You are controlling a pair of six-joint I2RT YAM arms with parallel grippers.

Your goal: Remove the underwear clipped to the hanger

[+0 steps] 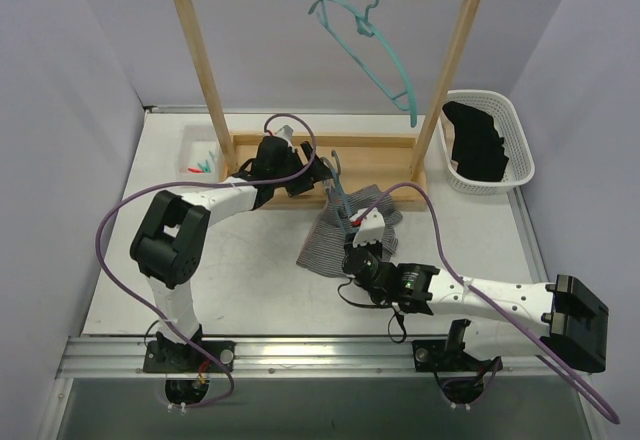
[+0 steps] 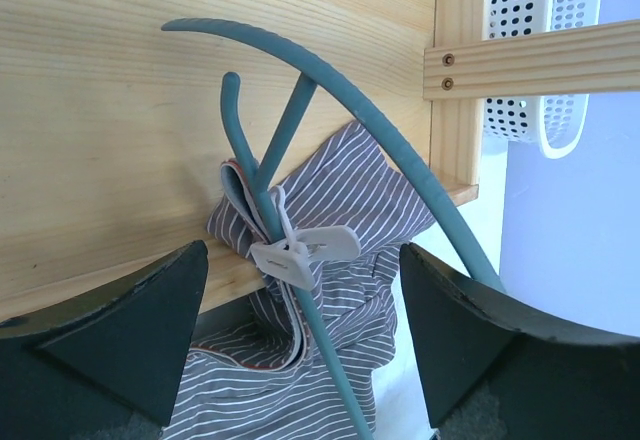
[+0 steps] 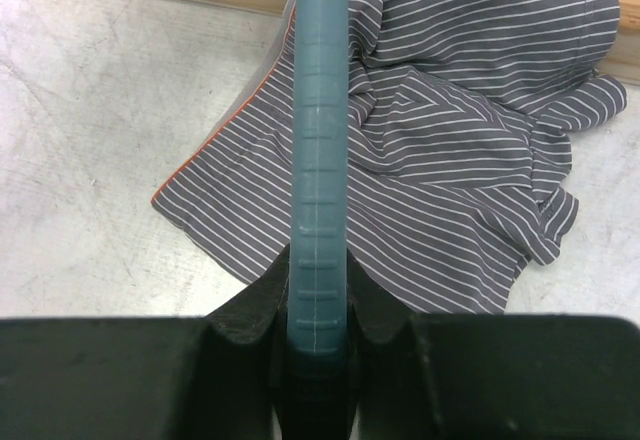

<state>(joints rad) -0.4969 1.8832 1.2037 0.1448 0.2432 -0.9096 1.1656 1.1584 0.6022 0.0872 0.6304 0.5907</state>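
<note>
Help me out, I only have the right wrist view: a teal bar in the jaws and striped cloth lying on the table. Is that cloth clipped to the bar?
Observer: Yes. The left wrist view shows a white clip pinning the striped underwear to the hanger.
Operator: Where is the other arm?
Observer: The left gripper is open, with one finger on each side of that clip and clear of it.
Operator: And the black pair?
Observer: The black underwear lies in the white basket at the far right of the top view, off any hanger.
</note>
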